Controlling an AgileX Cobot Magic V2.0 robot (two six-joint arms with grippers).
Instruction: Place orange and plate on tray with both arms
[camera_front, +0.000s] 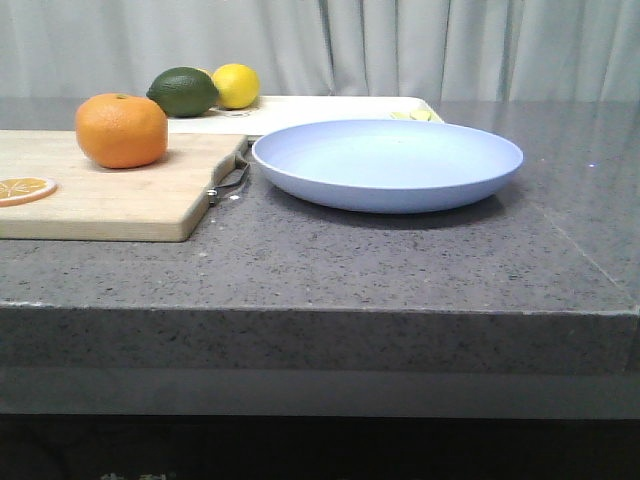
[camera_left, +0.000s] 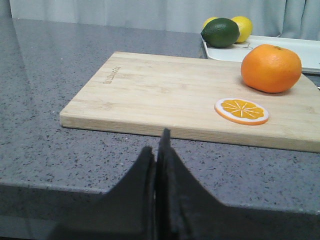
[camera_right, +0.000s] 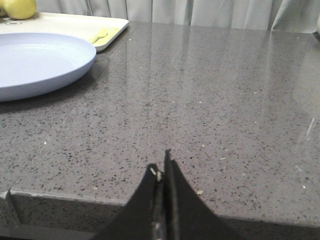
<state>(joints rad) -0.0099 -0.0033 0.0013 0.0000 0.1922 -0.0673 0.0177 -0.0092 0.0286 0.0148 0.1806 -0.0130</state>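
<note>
The orange sits on a wooden cutting board at the left; it also shows in the left wrist view. The pale blue plate lies on the grey counter in the middle, and its edge shows in the right wrist view. The cream-white tray lies behind the plate, partly hidden by it. My left gripper is shut and empty at the counter's front edge, short of the board. My right gripper is shut and empty at the front edge, to the right of the plate. Neither gripper shows in the front view.
A dark green lime and a yellow lemon sit on the tray's left end. A thin orange slice lies on the board. Small pale yellow pieces lie at the tray's right end. The board's metal handle is close to the plate.
</note>
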